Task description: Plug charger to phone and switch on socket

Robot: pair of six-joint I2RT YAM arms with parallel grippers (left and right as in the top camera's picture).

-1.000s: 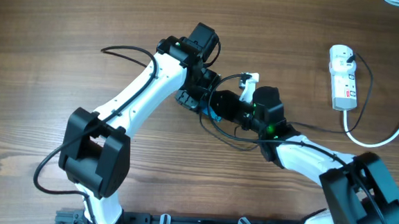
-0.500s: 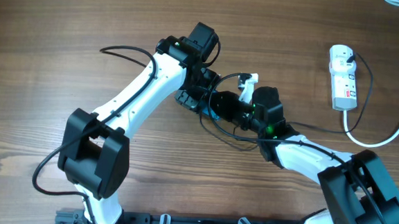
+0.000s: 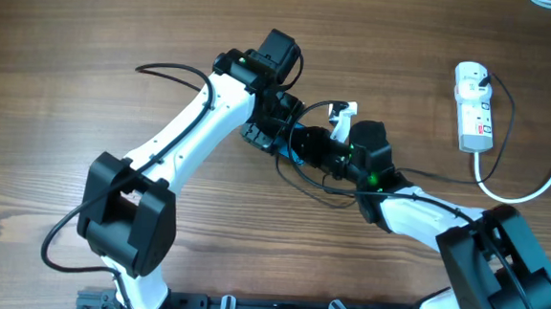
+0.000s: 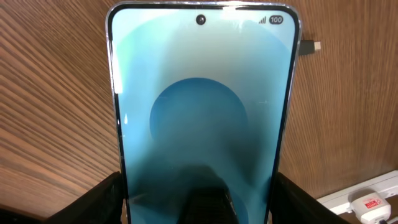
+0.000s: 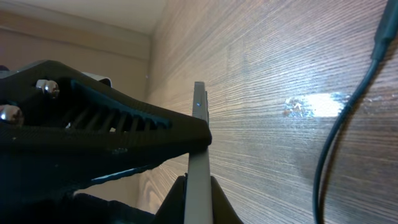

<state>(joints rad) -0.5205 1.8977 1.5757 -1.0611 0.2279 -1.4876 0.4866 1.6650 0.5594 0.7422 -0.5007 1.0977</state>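
- My left pincer [image 4: 200,198] is clamped on the phone [image 4: 200,106]. Its matte black fingers [image 4: 99,202] press the two long edges near the lower end, holding it clear of the wood with the screen facing the wrist camera.
- The phone is a flat glass rectangle with rounded corners and a thin pale rim. Its glossy screen is turquoise with a darker blue disc in the middle, a punch-hole lens at 12 o'clock and a "100" badge in the top corner.
- My right pincer [image 3: 305,149] meets the left one near the middle of the table. Its own camera shows the phone edge-on as a thin grey strip, with a ribbed black plastic piece carrying two bright screws against its long edge. This pincer is nearly closed.
- The charger [image 4: 310,45] shows a small dark tip with a metal end, just past the phone's right edge at 2 o'clock from the screen's centre.
- A smooth black cord [image 5: 381,37] crosses the right wrist view at 3 o'clock.
- The power strip [image 3: 474,107], a long white plastic block with a red mark, lies well apart at 2 o'clock from the pincers, and a thicker white cable [image 3: 514,200] loops away from it.
- The table [image 3: 90,47] is brown wood grain, slightly glossy, with a glare patch.
- Past its edge stands a plain beige wall [image 5: 81,25], blurred.
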